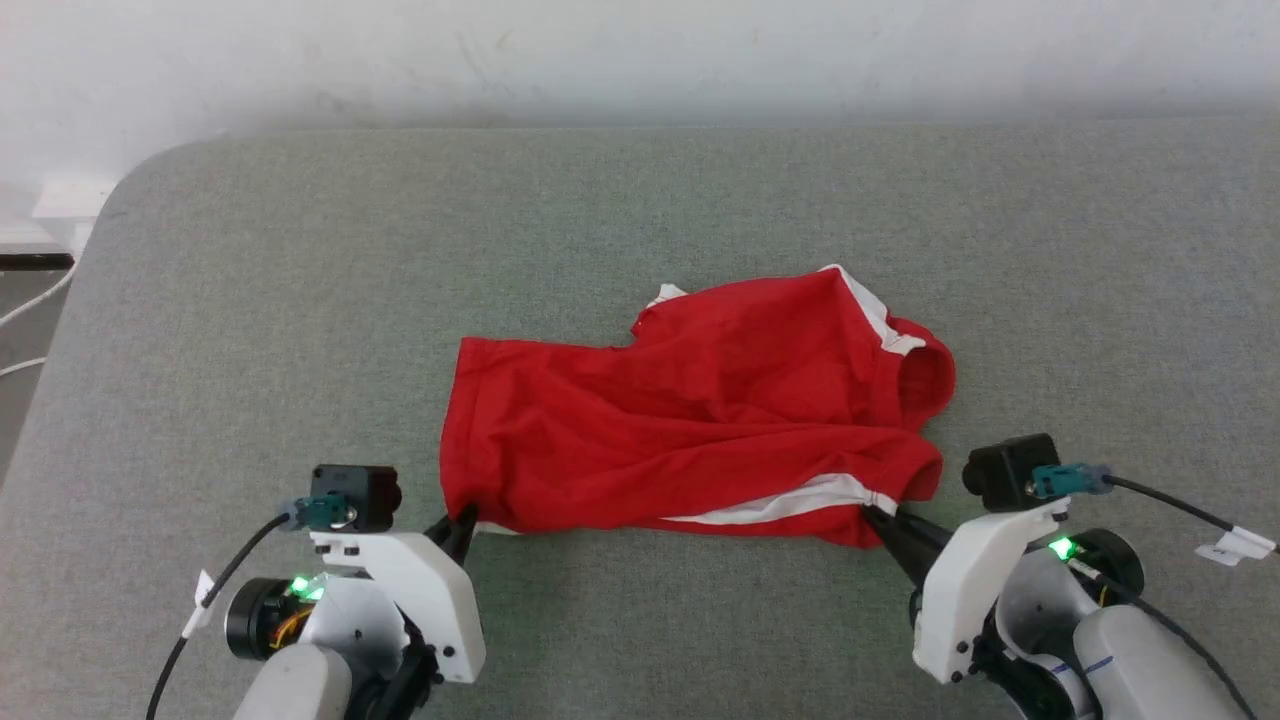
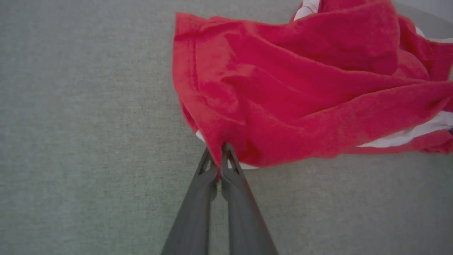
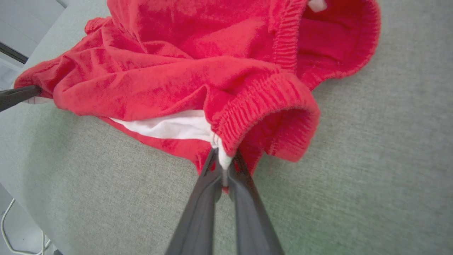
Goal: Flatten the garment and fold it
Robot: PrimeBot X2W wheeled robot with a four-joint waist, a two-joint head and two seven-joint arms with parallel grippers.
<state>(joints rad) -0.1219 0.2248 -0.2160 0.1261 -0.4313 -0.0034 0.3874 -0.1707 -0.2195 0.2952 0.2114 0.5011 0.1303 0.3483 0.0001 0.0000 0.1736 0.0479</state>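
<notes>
Head view, garment (image 1: 700, 400) near edge pinched both ends, wide surface (image 1: 300, 300) around

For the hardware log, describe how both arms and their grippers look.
The left gripper and right gripper each have two long, dark, tapering fingers on a white angular wrist housing. Each wrist carries a black camera block with a teal connector and a black cable bearing a white tag. Green lights glow; the forearms are pale grey.
</notes>
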